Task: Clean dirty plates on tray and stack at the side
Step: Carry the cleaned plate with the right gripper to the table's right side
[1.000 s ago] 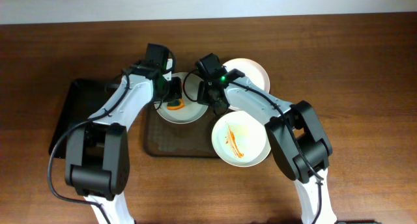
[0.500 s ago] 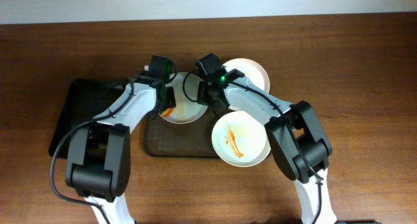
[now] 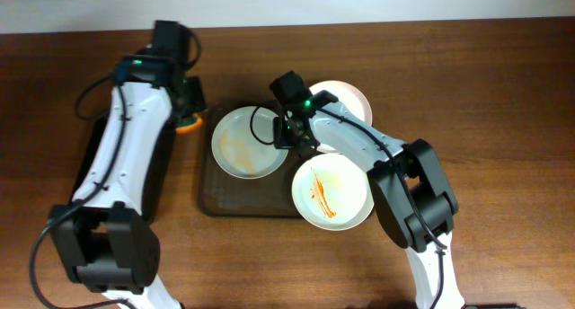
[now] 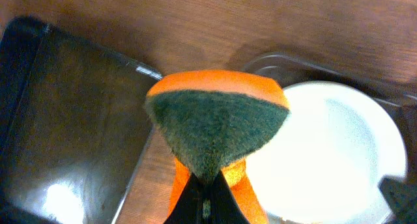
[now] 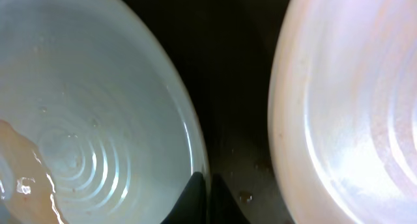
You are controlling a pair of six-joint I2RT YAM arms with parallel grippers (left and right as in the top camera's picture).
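Overhead, three plates show: a middle plate [image 3: 243, 144], faintly smeared, on the brown tray [image 3: 243, 202]; a streaked plate [image 3: 332, 190] at lower right of it; and a pale plate [image 3: 352, 97] at upper right. The left end effector [image 3: 187, 112] hangs at upper left beside the black tray [image 3: 94, 161], closed on the one sponge [image 3: 187, 125]. The streaked plate lies well to its lower right, across the brown tray, nearer the right end effector [image 3: 295, 140], which pinches the middle plate's right rim. Left wrist: the sponge [image 4: 218, 120], green face forward, is clamped at the bottom, with the middle plate [image 4: 326, 152] to the right. Right wrist: the tips are nipped tight on the middle plate's [image 5: 85, 107] rim.
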